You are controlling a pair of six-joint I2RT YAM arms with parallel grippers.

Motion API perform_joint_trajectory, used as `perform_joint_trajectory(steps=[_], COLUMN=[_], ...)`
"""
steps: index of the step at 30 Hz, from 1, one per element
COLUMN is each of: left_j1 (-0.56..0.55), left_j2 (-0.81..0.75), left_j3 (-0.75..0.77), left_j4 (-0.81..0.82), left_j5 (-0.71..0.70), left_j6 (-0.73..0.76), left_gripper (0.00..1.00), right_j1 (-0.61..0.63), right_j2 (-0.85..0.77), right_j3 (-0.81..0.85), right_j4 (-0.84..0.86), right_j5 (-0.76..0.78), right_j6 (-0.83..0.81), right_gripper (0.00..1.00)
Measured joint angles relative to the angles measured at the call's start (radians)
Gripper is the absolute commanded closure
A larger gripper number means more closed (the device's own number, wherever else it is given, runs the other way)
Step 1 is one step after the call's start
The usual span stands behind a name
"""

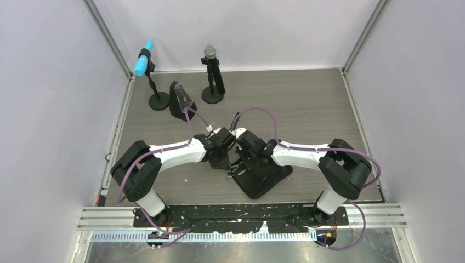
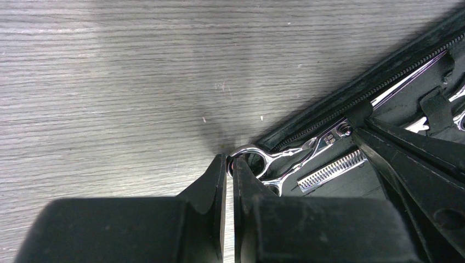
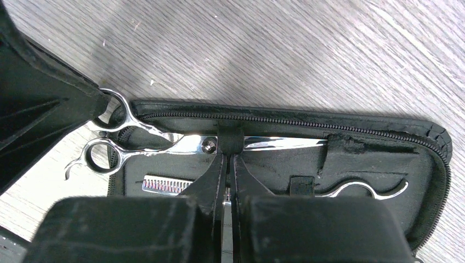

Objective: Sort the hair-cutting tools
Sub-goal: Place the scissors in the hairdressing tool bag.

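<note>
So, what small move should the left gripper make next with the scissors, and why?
Probably push the scissors slowly further in, along their length. The left gripper is shut on one finger ring, the blades lie under a strap of the pouch, and the right gripper is shut beside that strap, seemingly steadying it.

both my arms bent inward, left arm (image 1: 175,153) and right arm (image 1: 299,154), wrists almost meeting at centre. left gripper (image 2: 230,164) closed, just a sliver between fingers. right gripper (image 3: 228,161) closed too, tips angled down.
</note>
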Motion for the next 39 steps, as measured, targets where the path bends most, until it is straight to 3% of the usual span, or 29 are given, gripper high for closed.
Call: perform_joint_trajectory(steps=[22,39], left_j1=[-0.058,-0.058], left_j2=[0.082,0.144], left_j3=[0.148,0.180], left_j4=[-0.134,-0.138], left_j5=[-0.084,-0.045], left_j6=[0.053,0.056], left_gripper=[1.00,1.00], right_j1=[-0.029,-0.053], right_j2=[-0.150,-0.300], right_j3=[-0.257,-0.366], right_j4=[0.327,0.398], right_j5=[-0.075,-0.089], right_j6=[-0.004,0.053], right_gripper=[0.95,0.95])
